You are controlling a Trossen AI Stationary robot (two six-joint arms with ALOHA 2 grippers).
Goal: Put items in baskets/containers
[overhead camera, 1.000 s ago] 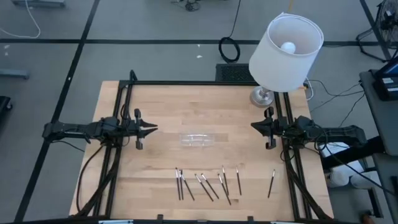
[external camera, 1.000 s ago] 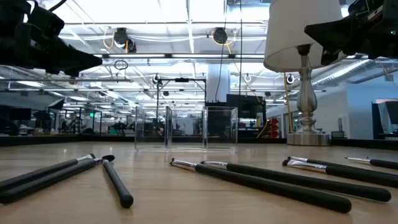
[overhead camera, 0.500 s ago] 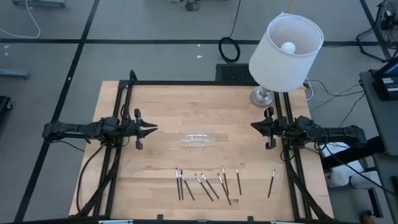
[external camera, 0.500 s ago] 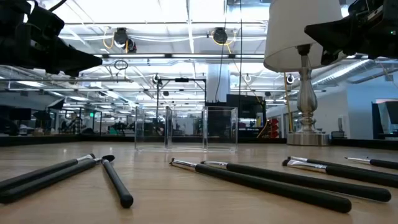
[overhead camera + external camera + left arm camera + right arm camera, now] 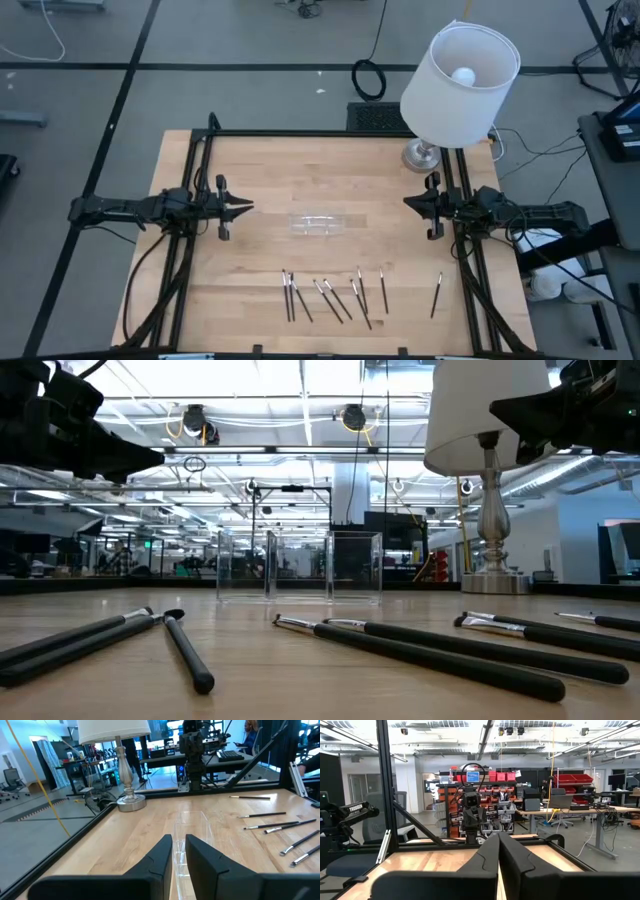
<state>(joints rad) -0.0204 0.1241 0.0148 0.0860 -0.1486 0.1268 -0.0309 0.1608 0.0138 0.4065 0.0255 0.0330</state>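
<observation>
Clear rectangular tray (image 5: pixel 318 222): deep, see-through, upright, nothing visible inside. Thin dark sticks (image 5: pixel 335 296) with pale silvery ends: all flat on the table, outside the tray, in a loose row on its near side. One stick (image 5: pixel 436 294) lies apart, farther toward the right.

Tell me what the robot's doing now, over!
Left end effector slightly open, right end effector shut, both empty, at table edges. Sticks all on table; clear tray empty. Nothing in the way.
</observation>
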